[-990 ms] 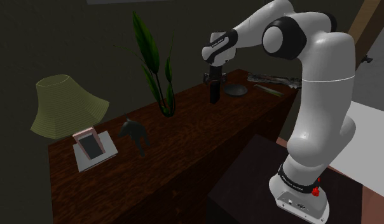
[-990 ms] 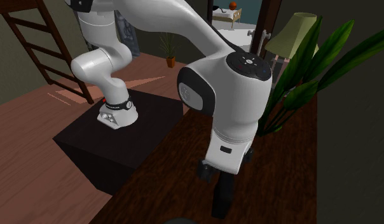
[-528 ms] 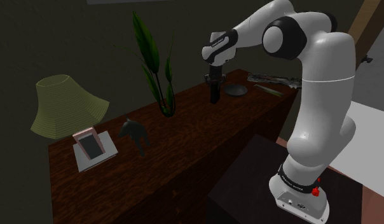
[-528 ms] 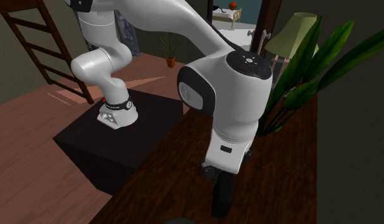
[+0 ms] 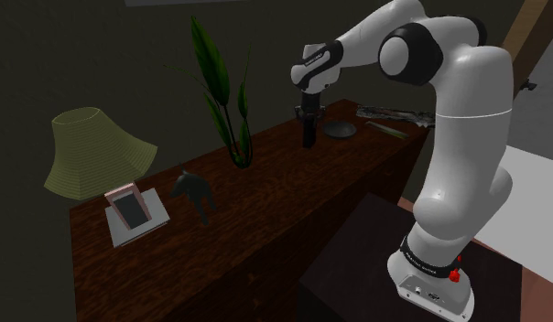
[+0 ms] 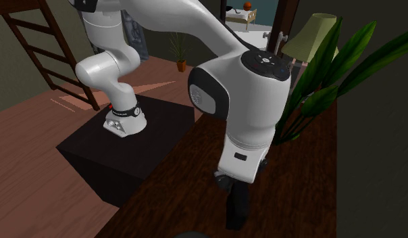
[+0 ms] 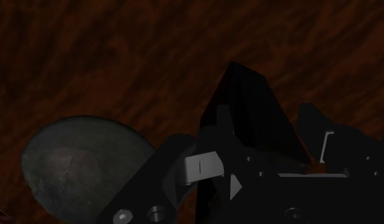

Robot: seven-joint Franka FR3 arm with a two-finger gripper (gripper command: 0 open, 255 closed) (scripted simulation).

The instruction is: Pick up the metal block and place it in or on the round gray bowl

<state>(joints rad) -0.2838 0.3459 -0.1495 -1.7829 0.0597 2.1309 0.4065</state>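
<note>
Over the dark wooden desk [image 5: 293, 197], toward its end at the shoulder view's upper right, the gripper [image 5: 309, 139] points straight down, its fingers [image 7: 200, 167] clamped on a dark block [image 7: 248, 108] that stands between them. Whether the block clears the wood cannot be told. The round grey bowl [image 5: 340, 130] sits on the desk just beside the gripper, on the shoulder view's right, apart from the block. A leafy plant [image 5: 224, 91] stands further along, to the left
</note>
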